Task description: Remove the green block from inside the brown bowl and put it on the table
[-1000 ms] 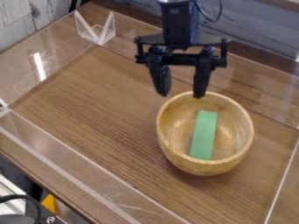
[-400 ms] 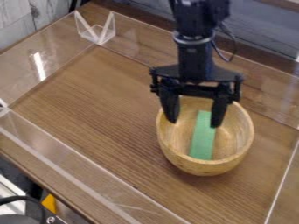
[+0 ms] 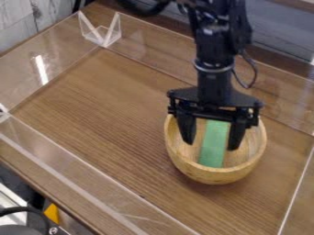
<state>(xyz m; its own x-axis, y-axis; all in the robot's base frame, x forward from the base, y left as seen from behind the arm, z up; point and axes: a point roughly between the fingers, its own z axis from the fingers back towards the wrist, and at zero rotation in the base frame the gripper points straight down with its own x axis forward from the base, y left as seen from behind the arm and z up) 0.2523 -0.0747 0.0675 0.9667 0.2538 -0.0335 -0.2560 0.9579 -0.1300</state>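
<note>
Gripper [image 3: 212, 136] has dropped from above the table [image 3: 98, 110] into the brown bowl [image 3: 185, 158], jaws spread wide astride the green block [image 3: 215, 147], seemingly not touching yet; lower squarely, close across its narrow width

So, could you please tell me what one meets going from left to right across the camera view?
Acrylic wall → bare table → bowl, with the block inside it under the open end effector.

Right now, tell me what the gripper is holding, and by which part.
Nothing is held. The black gripper is open, its fingers straddling the flat bright green block, which lies in the round tan wooden bowl.
</note>
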